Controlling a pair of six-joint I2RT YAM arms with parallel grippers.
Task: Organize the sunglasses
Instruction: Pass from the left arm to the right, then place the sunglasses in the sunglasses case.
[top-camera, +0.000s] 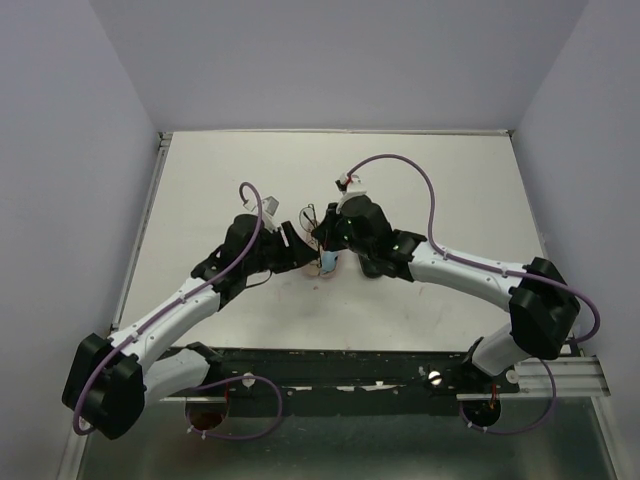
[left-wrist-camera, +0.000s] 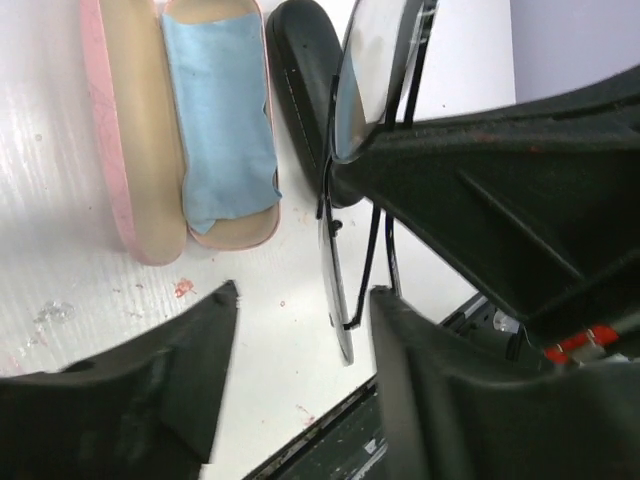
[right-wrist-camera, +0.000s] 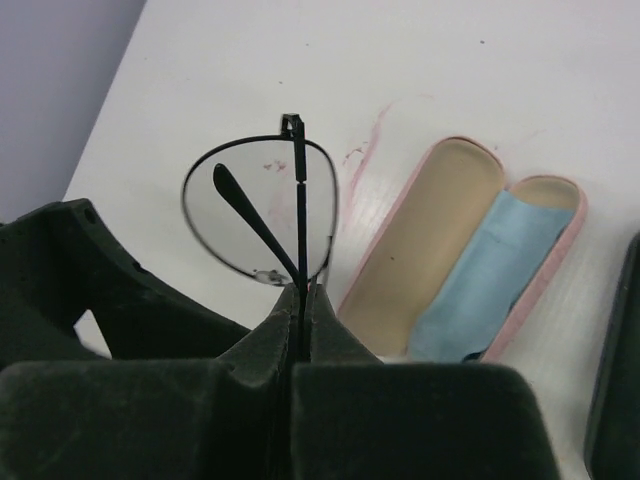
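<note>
The sunglasses (right-wrist-camera: 258, 205) are a thin black wire-framed pair with pale lenses; no orange-yellow pair shows in any view. My right gripper (right-wrist-camera: 302, 290) is shut on the wire frame and holds the pair upright above the table. In the left wrist view the pair (left-wrist-camera: 336, 270) hangs edge-on between my left gripper's (left-wrist-camera: 302, 290) open fingers, close to the right finger (left-wrist-camera: 420, 380), apparently not touching it. From above, both grippers meet at the table's middle, left (top-camera: 298, 242) and right (top-camera: 330, 235).
An open pink case (right-wrist-camera: 400, 270) with a light-blue cloth (right-wrist-camera: 485, 270) lies beside the glasses; it also shows in the left wrist view (left-wrist-camera: 130, 140). A black case (left-wrist-camera: 300, 90) lies next to it. The table's middle is well below my left fingers.
</note>
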